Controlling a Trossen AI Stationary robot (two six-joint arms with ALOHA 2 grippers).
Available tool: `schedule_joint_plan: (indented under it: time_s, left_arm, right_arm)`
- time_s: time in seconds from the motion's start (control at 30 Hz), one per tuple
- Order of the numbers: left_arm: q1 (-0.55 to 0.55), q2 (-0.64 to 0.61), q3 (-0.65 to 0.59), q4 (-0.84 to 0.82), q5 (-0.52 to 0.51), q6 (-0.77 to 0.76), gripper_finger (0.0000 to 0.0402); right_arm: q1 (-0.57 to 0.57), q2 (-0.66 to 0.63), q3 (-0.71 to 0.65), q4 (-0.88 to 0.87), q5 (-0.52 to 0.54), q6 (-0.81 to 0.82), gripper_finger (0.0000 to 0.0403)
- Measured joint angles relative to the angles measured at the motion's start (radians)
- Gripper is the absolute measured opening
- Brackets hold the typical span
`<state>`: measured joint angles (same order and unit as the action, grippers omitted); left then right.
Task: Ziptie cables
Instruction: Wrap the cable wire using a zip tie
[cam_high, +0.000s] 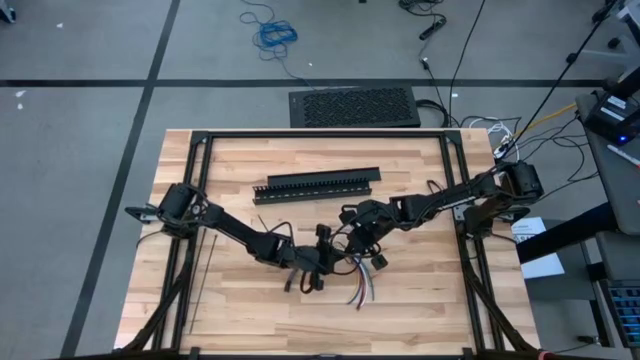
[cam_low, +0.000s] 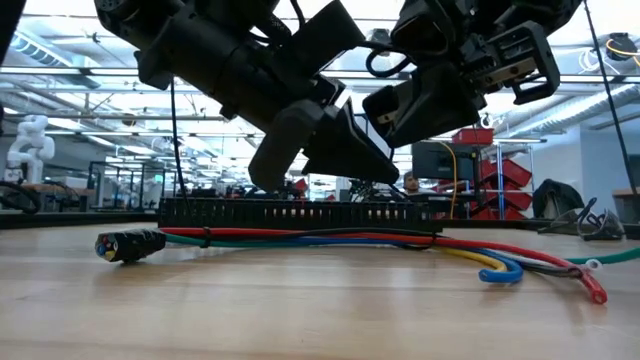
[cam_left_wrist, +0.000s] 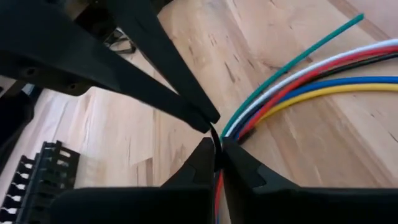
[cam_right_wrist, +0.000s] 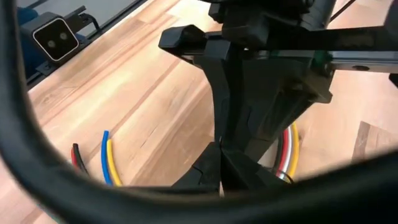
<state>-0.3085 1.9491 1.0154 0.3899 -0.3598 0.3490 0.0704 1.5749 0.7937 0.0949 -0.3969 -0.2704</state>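
The cables (cam_high: 358, 275), thin wires in green, white, red, blue and yellow, lie as a loose bundle on the wooden table (cam_high: 250, 310) near its middle. Their ends fan out (cam_left_wrist: 298, 81). In the low view they lie flat in front of the channel (cam_low: 330, 238). My left gripper (cam_left_wrist: 219, 152) and my right gripper (cam_right_wrist: 221, 163) are both shut. They meet tip to tip just above the bundle (cam_high: 338, 250). A short, very thin black ziptie (cam_left_wrist: 215, 138) runs between the two pairs of fingertips, and the rest of it is hidden by the fingers. My left gripper pinches the thin black strap (cam_left_wrist: 216, 144) between its two fingertips, just above the point where the wires gather. The fingers slant down from the table's left. A red wire (cam_left_wrist: 217, 186) passes under them. My right gripper's fingers (cam_left_wrist: 180, 93) slant down from the table's right and close at the strap's other end (cam_left_wrist: 212, 129). The left gripper's fingers (cam_right_wrist: 242, 118) stand right in front of them. Which part of the strap it has is hidden by the fingertips.
A long black slotted channel (cam_high: 315, 186) lies across the table behind the grippers. A straight thin black strap (cam_high: 205, 270) lies near the left edge. Bare wood is toward the near edge. A black perforated mat (cam_high: 355, 107) sits on the floor beyond the far edge.
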Motion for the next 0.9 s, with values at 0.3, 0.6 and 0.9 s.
schedule_joint_plan:
  time_s: [0.3,0.6,0.9]
  left_arm:
    - [0.013,0.000,0.000,-0.017,0.044,-0.043,0.0004]
    - [0.013,0.000,0.003,-0.002,0.015,-0.056,0.0001]
    - [0.012,0.000,0.003,0.016,0.011,-0.057,0.0000]
  right_arm:
    - [0.000,-0.068,0.001,0.025,0.076,0.010,0.0000]
    - [-0.005,-0.175,0.002,-0.100,0.232,0.052,0.0000]
    - [0.034,-0.125,-0.017,-0.145,0.136,0.070,0.0096]
